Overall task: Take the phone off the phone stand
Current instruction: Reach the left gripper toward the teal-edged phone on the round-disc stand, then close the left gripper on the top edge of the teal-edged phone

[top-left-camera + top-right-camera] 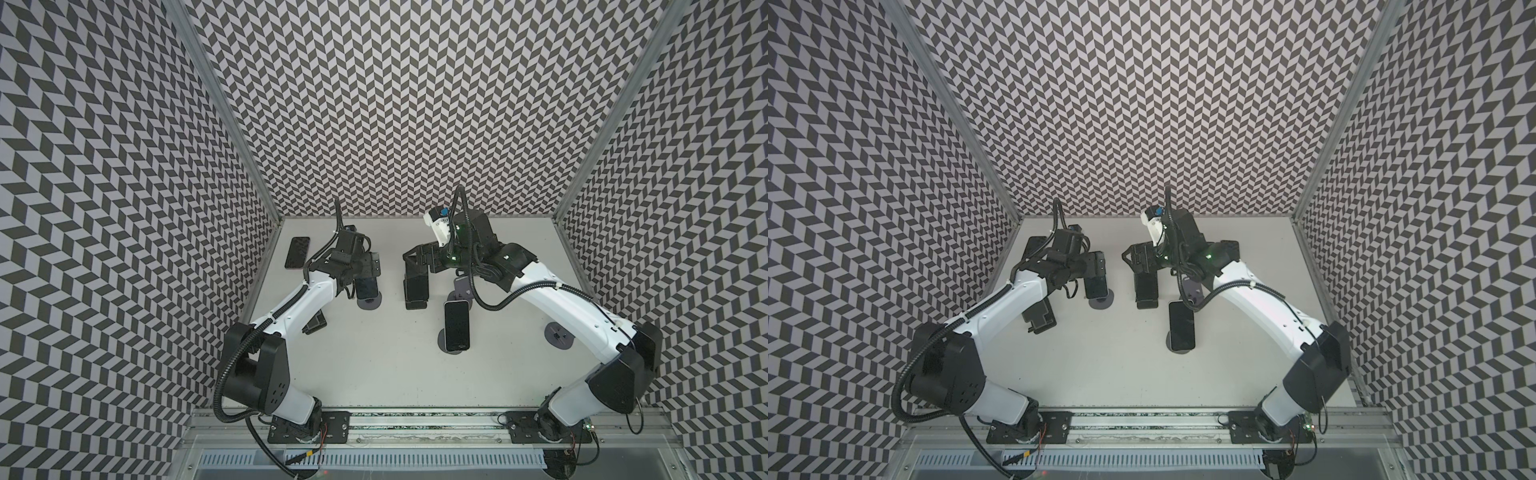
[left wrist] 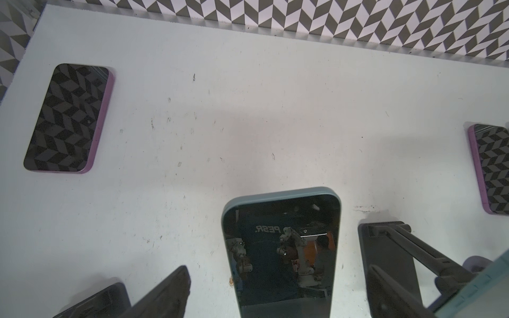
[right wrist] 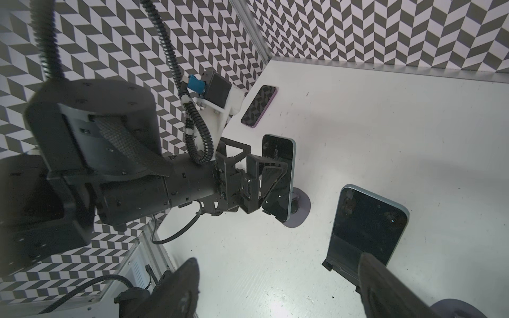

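Pre-grasp: left gripper [image 2: 278, 275] spread wide astride the phone [image 2: 281, 247] on its stand [image 3: 300, 212], right gripper [image 3: 278, 258] spread, holding nothing; next, pinching the phone's edges and lifting clear.

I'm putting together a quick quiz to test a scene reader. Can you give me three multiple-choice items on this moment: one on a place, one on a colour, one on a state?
1. Where is the purple-edged phone?
A. flat on the table, near its far left corner
B. upright on a round-base stand
C. leaning on the back wall

2. What colour is the rim of the standing phone in front of the left gripper?
A. red
B. pale blue-grey
C. yellow

3. The left gripper is:
A. shut on the standing phone
B. open, a finger on either side of that phone, apart from it
C. shut on nothing

Key:
1 A: in a top view it lies flat by that corner.
2 B: the left wrist view shows the pale rim.
3 B: the left wrist view shows bare table between each finger and the phone.
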Robot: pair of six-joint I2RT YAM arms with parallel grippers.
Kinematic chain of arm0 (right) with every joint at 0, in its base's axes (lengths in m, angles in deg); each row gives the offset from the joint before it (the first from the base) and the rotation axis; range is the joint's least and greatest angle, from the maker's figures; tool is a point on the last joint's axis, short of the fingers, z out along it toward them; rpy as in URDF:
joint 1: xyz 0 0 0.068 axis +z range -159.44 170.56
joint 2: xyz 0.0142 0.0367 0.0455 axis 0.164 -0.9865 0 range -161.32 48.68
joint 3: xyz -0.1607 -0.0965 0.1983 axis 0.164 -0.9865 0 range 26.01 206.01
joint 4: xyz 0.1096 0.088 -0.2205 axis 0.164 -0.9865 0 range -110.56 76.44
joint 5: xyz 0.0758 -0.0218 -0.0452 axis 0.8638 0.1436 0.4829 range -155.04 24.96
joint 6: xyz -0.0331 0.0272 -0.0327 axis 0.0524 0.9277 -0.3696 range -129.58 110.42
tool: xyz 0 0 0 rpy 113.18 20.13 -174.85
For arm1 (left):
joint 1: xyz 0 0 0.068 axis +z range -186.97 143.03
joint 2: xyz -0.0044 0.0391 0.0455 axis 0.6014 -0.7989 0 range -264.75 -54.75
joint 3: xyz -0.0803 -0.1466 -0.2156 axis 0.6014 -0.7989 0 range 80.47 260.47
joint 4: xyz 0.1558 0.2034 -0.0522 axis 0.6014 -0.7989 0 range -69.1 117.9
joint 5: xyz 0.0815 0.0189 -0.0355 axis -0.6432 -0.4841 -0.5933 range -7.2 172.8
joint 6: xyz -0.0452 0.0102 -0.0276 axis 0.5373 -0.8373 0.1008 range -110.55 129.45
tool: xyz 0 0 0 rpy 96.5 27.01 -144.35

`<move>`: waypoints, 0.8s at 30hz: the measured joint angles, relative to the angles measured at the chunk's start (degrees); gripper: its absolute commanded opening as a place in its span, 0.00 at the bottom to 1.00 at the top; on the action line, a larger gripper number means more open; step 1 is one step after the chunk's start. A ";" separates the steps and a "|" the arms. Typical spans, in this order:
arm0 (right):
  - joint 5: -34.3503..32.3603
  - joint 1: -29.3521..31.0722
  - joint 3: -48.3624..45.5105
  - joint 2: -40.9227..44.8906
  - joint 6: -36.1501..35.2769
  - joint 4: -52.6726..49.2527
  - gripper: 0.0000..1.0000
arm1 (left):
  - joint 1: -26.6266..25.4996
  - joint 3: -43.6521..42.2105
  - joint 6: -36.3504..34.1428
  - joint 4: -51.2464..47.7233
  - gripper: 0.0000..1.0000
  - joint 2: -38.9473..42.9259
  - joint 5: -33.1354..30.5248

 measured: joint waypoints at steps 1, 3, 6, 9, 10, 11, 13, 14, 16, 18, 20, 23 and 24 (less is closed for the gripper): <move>0.02 0.00 0.22 -0.24 -0.17 -0.20 0.88 | -0.09 0.00 0.04 0.00 1.00 -0.11 -0.02; 0.04 0.00 0.46 -0.57 -0.50 -0.57 0.88 | -0.11 0.00 0.15 0.07 1.00 -0.31 -0.07; 0.02 0.00 0.81 -0.68 -0.85 -1.05 0.88 | -0.11 0.00 0.26 0.13 1.00 -0.81 -0.09; 0.04 0.00 1.11 -0.68 -1.03 -1.22 0.88 | -0.11 0.00 0.55 0.26 1.00 -1.90 -0.02; 0.04 0.00 1.18 -0.68 -1.05 -1.31 0.88 | -0.13 0.00 0.63 0.35 1.00 -2.25 0.00; 0.07 0.00 1.18 -0.68 -1.03 -1.31 0.88 | -0.13 0.00 0.68 0.39 1.00 -2.54 -0.02; 0.13 0.00 1.18 -0.68 -1.05 -1.31 0.88 | -0.13 0.00 0.85 0.55 1.00 -2.99 -0.20; 0.20 0.00 1.18 -0.68 -1.05 -1.31 0.88 | -0.13 0.00 0.87 0.59 1.00 -3.04 -0.37; 0.42 0.00 1.18 -0.68 -1.05 -1.31 0.88 | -0.13 0.00 0.90 0.98 1.00 -3.06 -0.81; 0.55 0.00 1.18 -0.68 -1.03 -1.27 0.88 | -0.13 0.00 1.03 1.44 1.00 -3.08 -0.98; 0.68 0.00 1.18 -0.68 -0.98 -1.25 0.88 | -0.13 -0.02 1.16 1.70 0.99 -3.10 -1.03; 0.79 0.04 1.18 -0.68 -0.92 -1.05 0.88 | -0.13 0.00 1.51 2.16 0.98 -3.10 -0.98; 0.83 0.09 1.18 -0.68 -0.90 -0.87 0.88 | -0.13 -0.02 1.77 2.34 0.97 -3.13 -0.94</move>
